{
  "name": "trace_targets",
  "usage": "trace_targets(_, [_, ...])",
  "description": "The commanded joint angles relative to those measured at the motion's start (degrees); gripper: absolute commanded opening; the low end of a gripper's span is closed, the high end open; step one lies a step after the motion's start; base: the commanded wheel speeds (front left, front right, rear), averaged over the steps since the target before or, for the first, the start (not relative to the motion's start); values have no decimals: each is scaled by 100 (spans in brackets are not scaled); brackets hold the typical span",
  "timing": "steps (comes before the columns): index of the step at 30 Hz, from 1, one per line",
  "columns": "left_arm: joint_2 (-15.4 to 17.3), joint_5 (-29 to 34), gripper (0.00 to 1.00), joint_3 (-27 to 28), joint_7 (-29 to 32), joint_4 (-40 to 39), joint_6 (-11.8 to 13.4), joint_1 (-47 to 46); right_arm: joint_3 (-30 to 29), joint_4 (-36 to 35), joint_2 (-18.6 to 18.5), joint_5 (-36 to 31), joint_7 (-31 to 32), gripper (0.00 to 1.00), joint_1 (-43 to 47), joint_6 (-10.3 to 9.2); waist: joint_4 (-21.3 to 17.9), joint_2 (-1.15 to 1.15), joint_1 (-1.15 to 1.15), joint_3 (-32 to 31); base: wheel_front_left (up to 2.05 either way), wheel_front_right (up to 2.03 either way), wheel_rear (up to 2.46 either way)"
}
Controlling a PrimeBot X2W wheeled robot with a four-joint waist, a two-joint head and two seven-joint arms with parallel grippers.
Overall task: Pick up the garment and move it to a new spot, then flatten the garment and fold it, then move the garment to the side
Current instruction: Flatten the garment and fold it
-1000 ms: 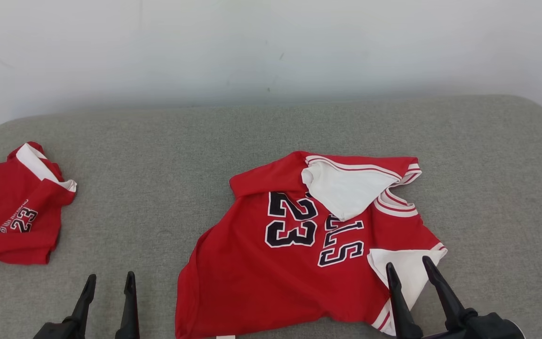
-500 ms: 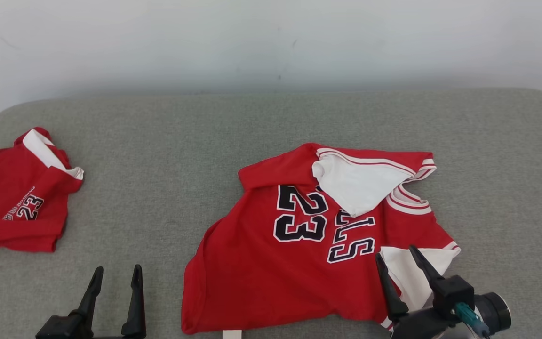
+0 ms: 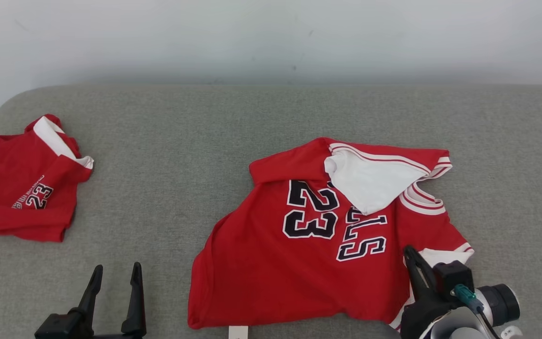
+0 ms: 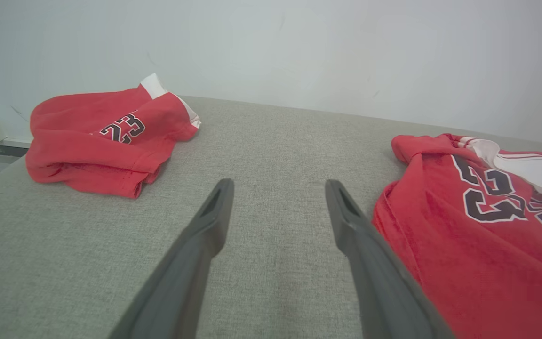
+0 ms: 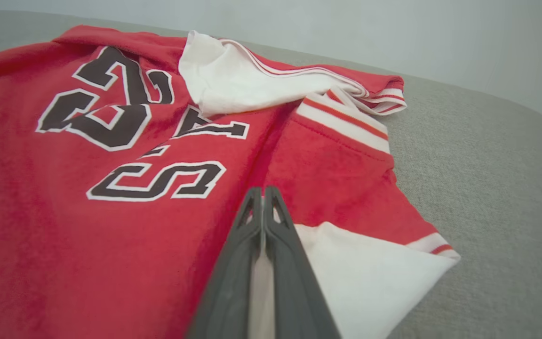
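Spread a second ago, now pressed together: right claw (image 3: 409, 252), pinching the white sleeve flap (image 5: 370, 282) of the jersey (image 3: 299, 273) at 5 o'clock on the bench (image 3: 181, 141). Left claw (image 3: 116, 268) spread, idle at 7. Flattening in hand, seemingly. Next: draw the flap outward toward 3, cloth kept taut.

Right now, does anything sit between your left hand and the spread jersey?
Nothing visible. Only bare cushion lies between the open left hand and the spread jersey; the folded jersey sits off to the left.

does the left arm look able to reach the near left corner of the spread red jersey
Probably yes: the left end effector stands open beside the left edge of the red jersey, with bare grey cushion between them and nothing in the way.
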Motion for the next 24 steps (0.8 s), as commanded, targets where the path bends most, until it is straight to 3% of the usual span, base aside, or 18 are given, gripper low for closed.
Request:
trace_targets(1, [0, -11, 100, 0, -2, -2, 15, 17, -33, -7, -12, 42, -54, 0, -7, -16, -47, 0, 0, -13, 0, 0, 0])
trace_targets(9, [3, 1, 100, -37, -2, -47, 20, -13, -234, -563, 9, 405, -235, 0, 341, -16, -320, 0, 0, 3, 0, 0, 0])
trace_targets(16, [2, 41, 100, -55, -2, -31, -2, -36, -685, -1542, 8, 741, -244, 0, 1090, -16, -483, 0, 0, 43, 0, 0, 0])
trace_targets(21, [2, 51, 100, -77, -2, 28, -19, -54, -807, -1811, 6, 1064, -246, 0, 1604, -16, -498, 0, 0, -8, 0, 0, 0])
trace_targets(22, [2, 51, 100, -78, -2, 38, -25, -52, -822, -1844, 6, 1091, -246, 37, 1687, -16, -497, 0, 0, -25, 0, 0, 0])
trace_targets(23, [2, 50, 100, -83, -2, 48, -31, -49, -828, -1888, 9, 1137, -246, 83, 1752, -16, -495, 0, 0, -43, 0, 0, 0])
trace_targets(24, [3, 48, 100, -82, -2, 53, -34, -35, -837, -1939, 9, 1163, -246, 100, 1807, -16, -497, 0, 0, -58, 0, 0, 0])
